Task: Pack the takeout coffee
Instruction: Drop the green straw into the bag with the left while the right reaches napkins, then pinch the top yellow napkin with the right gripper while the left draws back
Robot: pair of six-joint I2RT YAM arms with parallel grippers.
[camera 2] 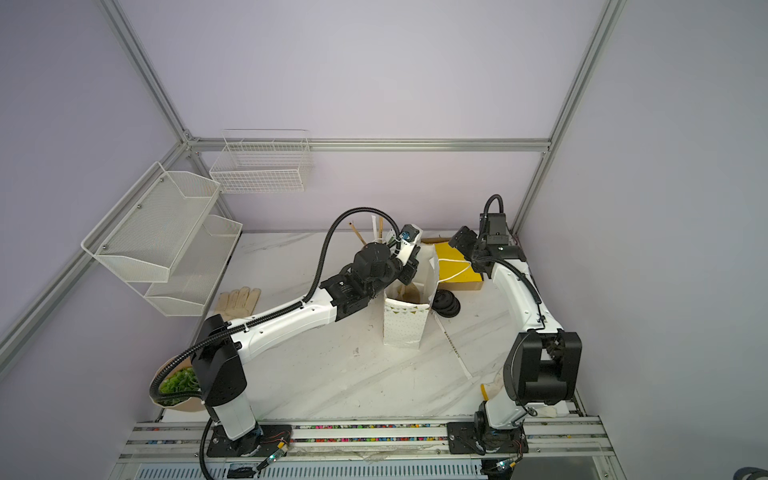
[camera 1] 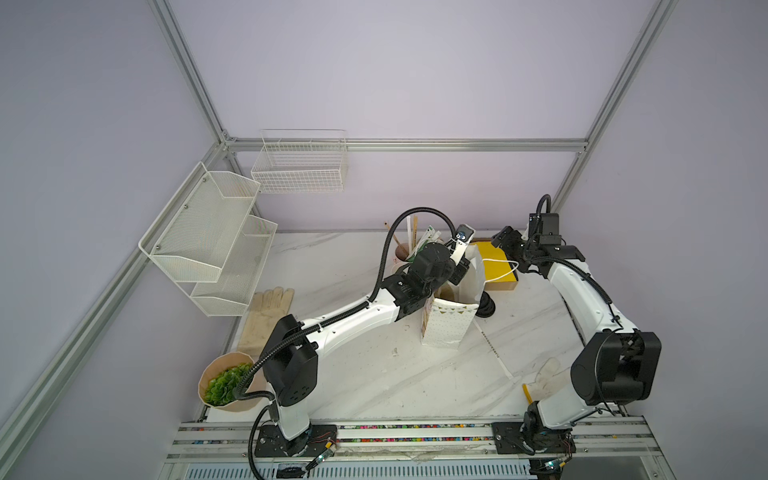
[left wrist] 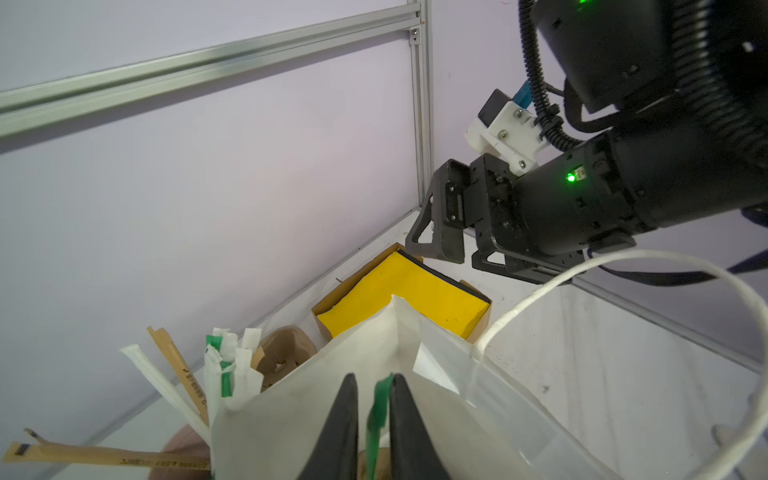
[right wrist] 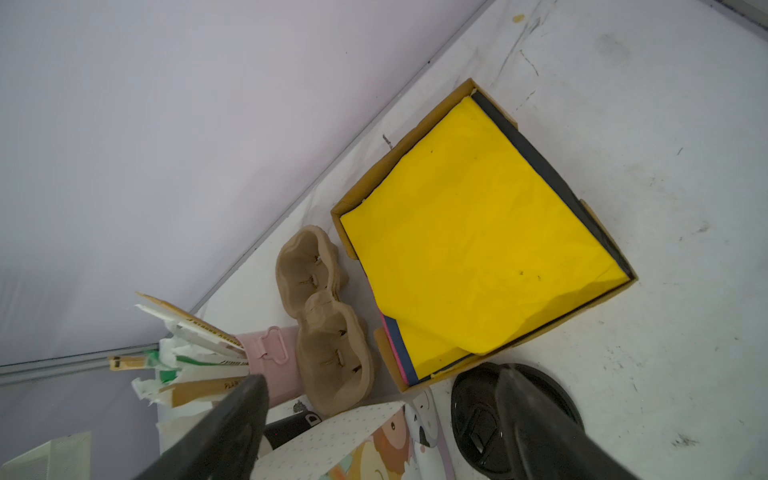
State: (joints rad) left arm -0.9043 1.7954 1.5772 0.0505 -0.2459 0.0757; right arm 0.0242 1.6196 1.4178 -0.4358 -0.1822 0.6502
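Hanging at the mouth of the upright white paper bag with a dotted front [camera 1: 449, 328], the left gripper [left wrist: 374, 378] points nearly level across it. Its black fingers [left wrist: 345, 415] stand close together with only a narrow gap, and a thin green strip [left wrist: 376, 419] runs between them; whether they clamp that strip or merely flank it I cannot tell. The takeout coffee, a small black-walled paper cup, shows plainly in no view. The only candidate is a tan rounded shape [camera 2: 409, 293] low inside the bag, directly beneath the left gripper; no black wall or lettering shows there, so I judge the cup probably packed but cannot confirm it. If that is the cup, it lies straight below the left gripper along the bag's vertical axis, and whether it stands upright cannot be seen. The left arm is plainly the nearer one. The right gripper [left wrist: 444, 251] hangs beyond the bag's far side, above the shallow cardboard box lined with yellow paper [right wrist: 478, 228], jaws wide apart with nothing between them. The bag's white cord handle [left wrist: 540, 291] loops toward that side over the white marbled bench [camera 1: 374, 374].
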